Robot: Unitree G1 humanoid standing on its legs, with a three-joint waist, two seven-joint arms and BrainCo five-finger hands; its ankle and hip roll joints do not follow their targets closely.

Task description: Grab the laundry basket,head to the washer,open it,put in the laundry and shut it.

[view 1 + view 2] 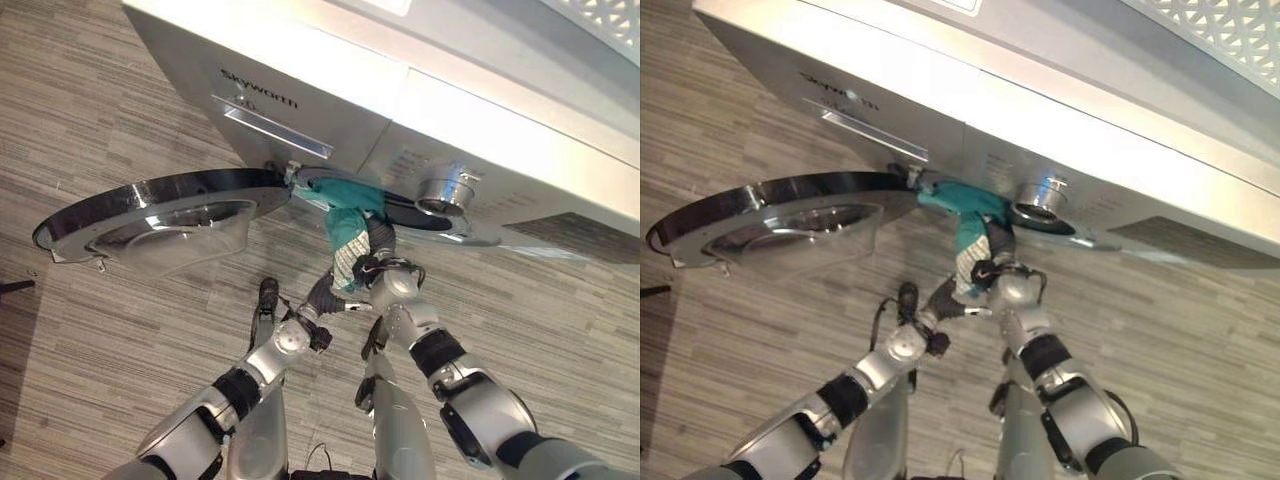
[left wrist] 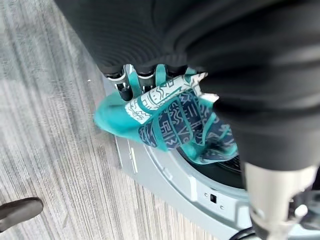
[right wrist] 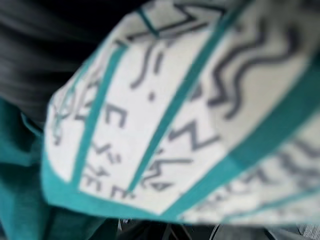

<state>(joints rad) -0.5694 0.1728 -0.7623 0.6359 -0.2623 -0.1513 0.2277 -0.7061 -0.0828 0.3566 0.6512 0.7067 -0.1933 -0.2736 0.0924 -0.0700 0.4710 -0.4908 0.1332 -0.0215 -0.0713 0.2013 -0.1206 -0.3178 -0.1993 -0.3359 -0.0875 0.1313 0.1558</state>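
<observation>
A silver front-loading washing machine (image 1: 420, 100) stands on a grey wood-grain plank floor (image 1: 100, 130), filling the eye views from 11 to 3 o'clock. Its round door with a dark rim and clear glass bowl (image 1: 165, 215) is swung fully open toward 9 o'clock, hinged beside the drum opening (image 2: 220, 170). A chrome knob (image 1: 445, 188) sits on the front panel at about 2 o'clock from that opening.

A teal cloth with white and navy patterned panels (image 1: 345, 225) hangs out of the drum mouth, part inside and part draped down over the lower rim.

Both arms reach up to the cloth from 6 o'clock. The left robot hand (image 2: 130, 82) lies against the cloth's near edge; its silver fingers (image 2: 121, 86) run behind the fabric, so I cannot tell whether they are curled or straight. The right robot hand (image 1: 368, 268) is at the hanging end of the cloth, and its wrist view is covered by the patterned fabric, so its fingers cannot be judged either.
</observation>
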